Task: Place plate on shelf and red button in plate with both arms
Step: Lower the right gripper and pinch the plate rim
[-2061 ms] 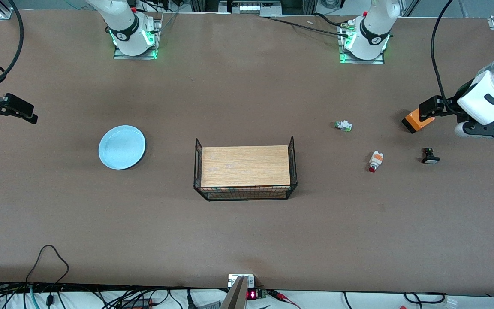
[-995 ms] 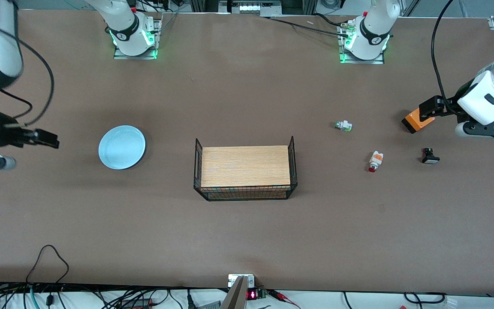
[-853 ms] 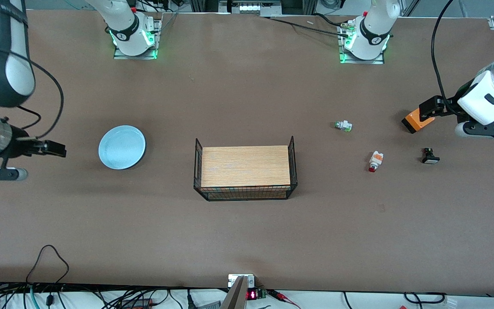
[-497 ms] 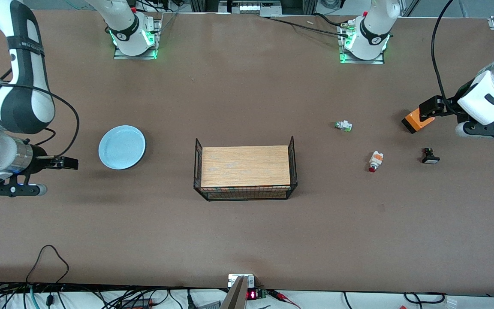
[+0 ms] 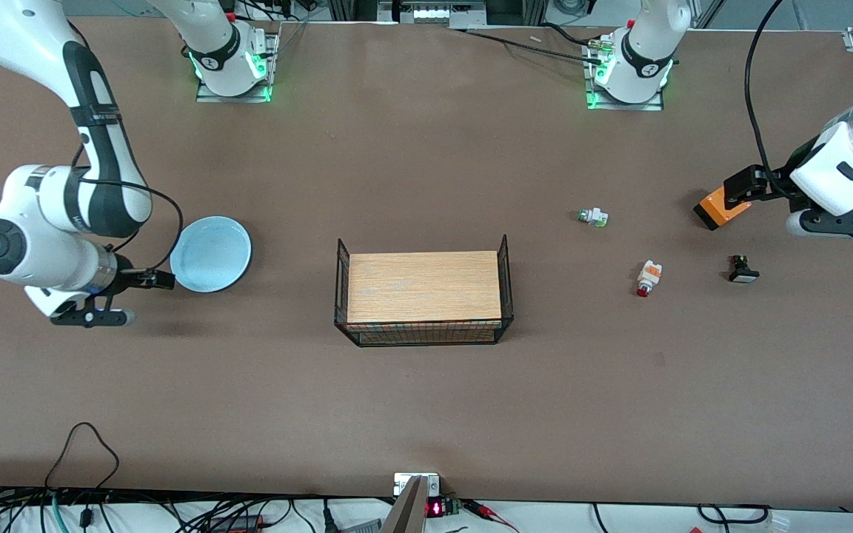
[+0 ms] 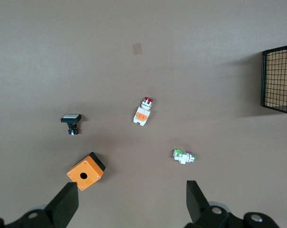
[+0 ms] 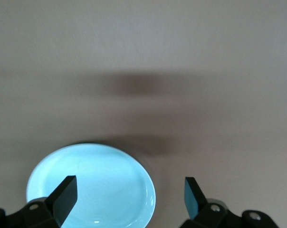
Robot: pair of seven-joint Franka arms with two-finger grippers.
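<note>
Right end effector (image 7: pixel 127 195) with fingers (image 7: pixel 63 194) spread wide at the frame's lower edge, pale blue plate (image 7: pixel 103 183) lay between them on brown tabletop (image 7: pixel 181 57), dark blurred shadow above.

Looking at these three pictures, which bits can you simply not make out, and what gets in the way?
- plate: right wrist view cuts off its lower edge; the right gripper fingers cover part of the rim.
- left gripper: left wrist view shows only its two open fingers; its body is cut off.
- red button: too small in the front view for any markings.
- basket: left wrist view shows only a corner.
</note>
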